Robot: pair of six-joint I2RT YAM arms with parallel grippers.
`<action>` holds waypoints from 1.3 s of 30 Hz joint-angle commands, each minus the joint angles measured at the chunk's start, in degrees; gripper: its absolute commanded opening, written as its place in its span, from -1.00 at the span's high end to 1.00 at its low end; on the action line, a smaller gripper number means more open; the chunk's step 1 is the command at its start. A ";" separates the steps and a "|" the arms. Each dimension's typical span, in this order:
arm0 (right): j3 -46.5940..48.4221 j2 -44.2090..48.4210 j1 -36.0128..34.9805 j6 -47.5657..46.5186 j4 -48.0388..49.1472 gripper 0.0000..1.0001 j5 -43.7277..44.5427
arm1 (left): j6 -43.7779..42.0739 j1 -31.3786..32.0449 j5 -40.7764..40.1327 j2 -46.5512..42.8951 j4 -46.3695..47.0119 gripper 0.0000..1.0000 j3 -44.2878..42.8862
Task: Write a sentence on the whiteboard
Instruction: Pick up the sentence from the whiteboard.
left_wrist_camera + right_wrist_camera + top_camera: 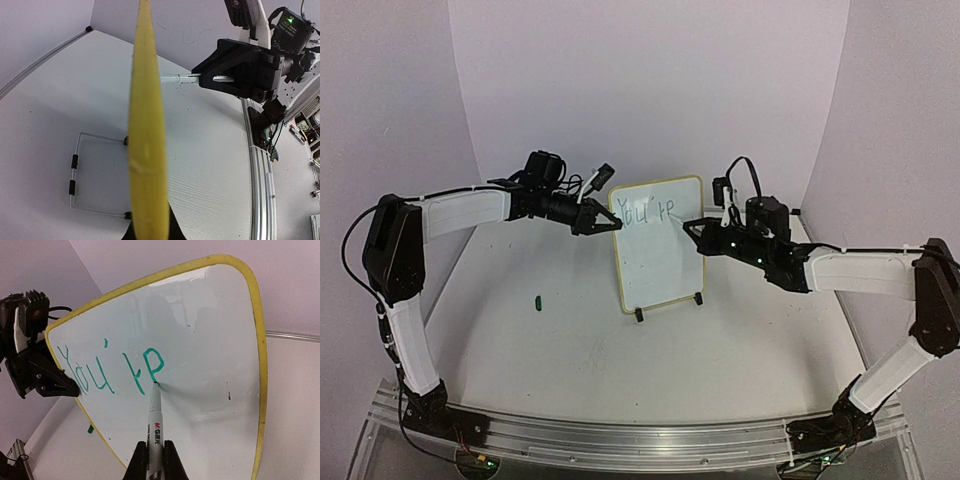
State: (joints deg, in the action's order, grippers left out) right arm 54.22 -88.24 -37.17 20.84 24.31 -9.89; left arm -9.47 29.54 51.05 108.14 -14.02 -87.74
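Note:
The whiteboard [660,265] stands upright on its black feet mid-table. Green letters of the sentence [645,211] read "You're" along its top. My left gripper [605,222] is shut on the board's left edge; in the left wrist view only the yellow frame edge [145,125] shows, rising from between the jaws of the left gripper [150,231]. My right gripper [155,445] is shut on a white marker [154,415], whose tip touches the whiteboard [210,330] at the foot of the last letter of the sentence [110,370].
A small green marker cap [537,299] lies on the table left of the board. A wire stand [75,175] with black sleeves extends behind the board. Curved white walls enclose the table, and an aluminium rail [640,435] runs along its near edge.

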 commanded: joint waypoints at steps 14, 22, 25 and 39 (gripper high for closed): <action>-0.80 4.36 0.16 -1.37 -1.80 1.00 4.76 | -1.59 1.22 0.36 0.58 -3.63 1.00 -1.02; -3.30 10.61 0.17 -2.10 -2.08 1.00 -2.12 | -1.47 1.24 0.15 0.42 -3.90 1.00 -1.20; -3.84 13.37 0.16 -3.33 -4.53 1.00 -4.50 | -1.15 1.23 0.17 0.14 -3.82 1.00 -1.25; -5.74 18.61 -0.04 -3.48 -10.72 1.00 -5.86 | -0.97 1.22 0.81 -0.21 -4.00 1.00 -1.02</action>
State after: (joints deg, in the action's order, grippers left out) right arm 49.19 -70.74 -37.15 17.15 14.77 -14.52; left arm -9.63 29.65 51.09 108.12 -14.04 -87.77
